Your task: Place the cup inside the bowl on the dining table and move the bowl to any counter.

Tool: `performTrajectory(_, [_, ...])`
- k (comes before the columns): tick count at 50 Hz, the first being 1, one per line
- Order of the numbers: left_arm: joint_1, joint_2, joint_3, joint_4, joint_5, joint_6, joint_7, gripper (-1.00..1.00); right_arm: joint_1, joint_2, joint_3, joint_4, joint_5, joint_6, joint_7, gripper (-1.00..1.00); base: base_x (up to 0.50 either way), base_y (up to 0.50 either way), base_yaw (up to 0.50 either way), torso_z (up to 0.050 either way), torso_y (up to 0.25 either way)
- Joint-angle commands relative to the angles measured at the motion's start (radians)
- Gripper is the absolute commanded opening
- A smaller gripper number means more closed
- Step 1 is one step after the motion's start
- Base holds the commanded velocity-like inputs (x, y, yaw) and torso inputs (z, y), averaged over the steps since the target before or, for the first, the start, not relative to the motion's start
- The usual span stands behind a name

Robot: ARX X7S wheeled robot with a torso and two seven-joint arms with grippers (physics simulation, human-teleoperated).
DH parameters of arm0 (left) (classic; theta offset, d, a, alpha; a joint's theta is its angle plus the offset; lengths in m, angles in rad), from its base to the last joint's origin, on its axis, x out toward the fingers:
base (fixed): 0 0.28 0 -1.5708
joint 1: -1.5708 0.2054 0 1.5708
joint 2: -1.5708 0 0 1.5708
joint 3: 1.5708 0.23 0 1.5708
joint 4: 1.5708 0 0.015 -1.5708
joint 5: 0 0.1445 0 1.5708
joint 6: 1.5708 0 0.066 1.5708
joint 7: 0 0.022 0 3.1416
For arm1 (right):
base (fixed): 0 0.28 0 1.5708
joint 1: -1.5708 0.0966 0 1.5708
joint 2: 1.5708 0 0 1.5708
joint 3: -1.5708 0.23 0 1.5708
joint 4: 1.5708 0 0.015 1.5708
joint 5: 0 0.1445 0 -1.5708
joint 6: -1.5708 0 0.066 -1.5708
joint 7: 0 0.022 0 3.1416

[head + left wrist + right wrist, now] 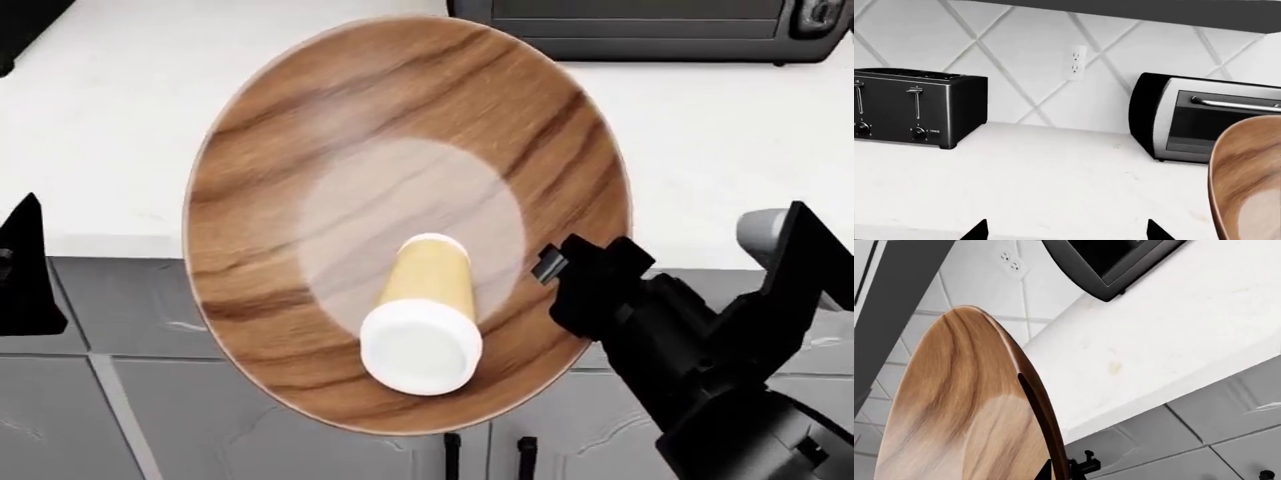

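Bowl held up off the counter, tilted steeply, inner face toward the head camera, rim overlapping the counter's front edge in head view. Upper rim near the oven, lower rim in front of the grey cabinet doors. Dark grain streaks across the wood, pale glossy patch at centre.

Cup inside the bowl, lying on its side against the lower inner wall. Long axis along the bowl's slope: white lid end down and toward the camera, tan base end up toward bowl centre. Touching the bowl surface, sitting low of centre.

Right end effector black, at the bowl's right rim, clamped on that rim edge; both fingertips seen at the bottom edge of right wrist view, one on each side of the rim. Right arm reaching in from the lower right of head view.

Left end effector: only two dark tips at the frame edge in left wrist view, wide apart, nothing between them, above the counter. Dark shape at far left edge of head view, apart from the bowl.

Left wrist view: black toaster and oven on the marbled counter against a diamond-tile wall, outlet between them, bowl edge beside the oven.
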Motion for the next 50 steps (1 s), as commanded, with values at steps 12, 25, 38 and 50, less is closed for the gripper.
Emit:
performTrajectory(12, [0.004,-0.008,-0.011,-0.003,-0.006,0.014,0.001,1.00,-0.005,-0.002,0.009,-0.013,0.013,-0.015,-0.011,-1.00,0.46,0.39,0.00,0.000,0.002])
performTrajectory(25, [-0.002,-0.008,-0.003,-0.002,-0.009,0.013,-0.006,1.00,-0.017,0.001,0.008,-0.011,0.011,-0.021,-0.018,-1.00,0.45,0.33,0.00,0.001,0.002])
performTrajectory(38, [-0.004,-0.003,0.009,-0.001,-0.006,0.015,-0.014,1.00,-0.006,0.004,0.003,-0.002,0.019,-0.018,-0.015,-1.00,0.43,0.12,0.00,0.000,0.002])
performTrajectory(50, [0.001,-0.011,0.006,-0.006,-0.008,0.022,-0.008,1.00,-0.005,-0.004,-0.002,0.019,0.020,-0.026,-0.011,-1.00,0.33,0.05,0.00,0.000,0.001])
